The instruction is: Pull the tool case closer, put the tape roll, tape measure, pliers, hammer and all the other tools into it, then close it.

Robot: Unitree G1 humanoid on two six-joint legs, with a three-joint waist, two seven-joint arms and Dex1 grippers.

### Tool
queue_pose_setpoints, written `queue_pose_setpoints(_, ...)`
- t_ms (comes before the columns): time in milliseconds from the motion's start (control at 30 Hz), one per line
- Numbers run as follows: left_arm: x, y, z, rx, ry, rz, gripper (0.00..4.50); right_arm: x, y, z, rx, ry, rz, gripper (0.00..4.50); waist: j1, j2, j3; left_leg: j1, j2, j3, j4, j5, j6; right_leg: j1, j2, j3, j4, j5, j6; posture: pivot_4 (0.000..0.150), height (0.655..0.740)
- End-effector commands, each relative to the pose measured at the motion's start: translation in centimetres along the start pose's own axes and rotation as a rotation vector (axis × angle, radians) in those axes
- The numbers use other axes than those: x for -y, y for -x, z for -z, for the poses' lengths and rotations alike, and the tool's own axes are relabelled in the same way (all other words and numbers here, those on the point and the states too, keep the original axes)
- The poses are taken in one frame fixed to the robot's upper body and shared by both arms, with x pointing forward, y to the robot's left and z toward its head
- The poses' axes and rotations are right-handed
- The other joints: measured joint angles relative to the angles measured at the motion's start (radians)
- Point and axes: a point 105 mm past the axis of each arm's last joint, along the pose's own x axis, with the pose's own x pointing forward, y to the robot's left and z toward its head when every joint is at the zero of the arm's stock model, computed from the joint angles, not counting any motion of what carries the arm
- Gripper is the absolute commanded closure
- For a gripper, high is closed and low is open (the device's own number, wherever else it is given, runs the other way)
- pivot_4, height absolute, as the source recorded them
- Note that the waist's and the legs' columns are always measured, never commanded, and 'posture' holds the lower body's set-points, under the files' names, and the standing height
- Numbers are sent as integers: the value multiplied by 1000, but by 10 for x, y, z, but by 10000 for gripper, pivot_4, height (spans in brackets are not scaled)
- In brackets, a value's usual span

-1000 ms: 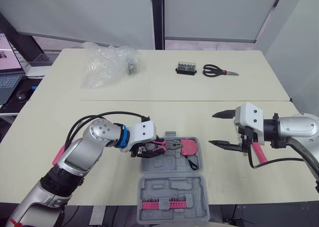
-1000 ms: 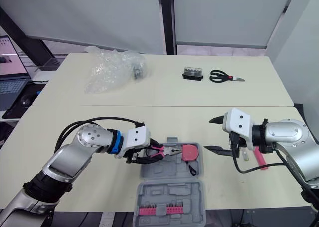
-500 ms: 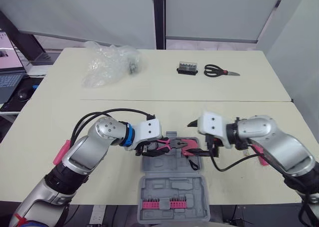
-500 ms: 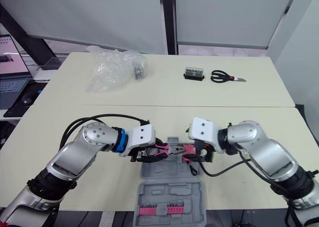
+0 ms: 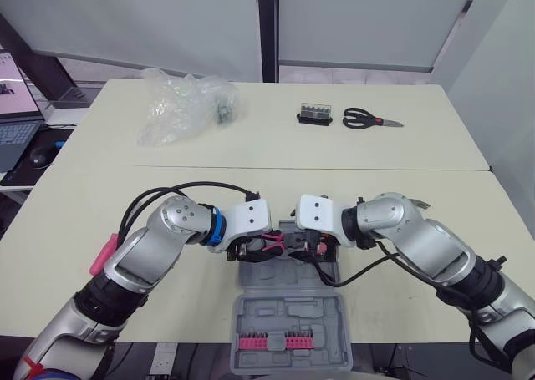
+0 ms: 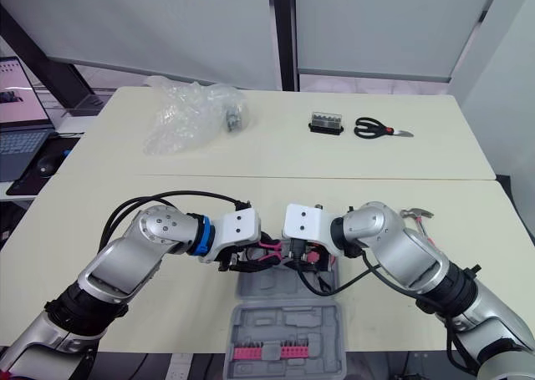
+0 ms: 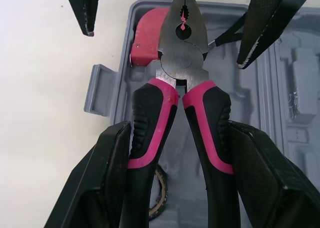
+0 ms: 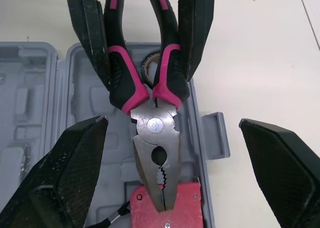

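Clamping the pliers (image 7: 181, 67), left fingers (image 7: 95, 188) and handles half-hide the tape roll (image 8: 148, 70); right fingers (image 8: 55, 173) spread wide.

Matt grey plastic tool case (image 7: 300, 62), dull metal pliers (image 7: 182, 62) head, rubbery pink-and-black handles, crinkled glossy clear plastic bag (image 5: 180, 104)

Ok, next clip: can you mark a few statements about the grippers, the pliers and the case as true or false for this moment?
1. The left gripper is shut on the handles of the pliers. True.
2. The right gripper is clamped on the pliers' head. False: its fingers stand wide open on either side of it.
3. The tool case is closed. False: it lies open.
4. The scissors lie on the table beside a small bit holder. True.
5. The red tape measure sits in the case. True.
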Motion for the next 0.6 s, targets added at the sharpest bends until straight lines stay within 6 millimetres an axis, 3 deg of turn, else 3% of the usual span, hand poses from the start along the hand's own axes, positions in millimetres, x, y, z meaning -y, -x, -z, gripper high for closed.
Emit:
queue_pose_setpoints(33, 1, 3, -8, 9, -56, -9, 19435, 1, -1, -5, 13, 54, 9, 0, 0, 0, 0, 0, 0, 0, 0, 0, 0, 0, 0, 0, 0, 0, 0, 1500, 7400)
queue_pose_setpoints(600, 3, 4, -7, 13, -62, -3, 19435, -6, -12, 11, 177, 30, -19, 0, -1, 0, 0, 0, 0, 0, 0, 0, 0, 0, 0, 0, 0, 0, 0, 1500, 7400)
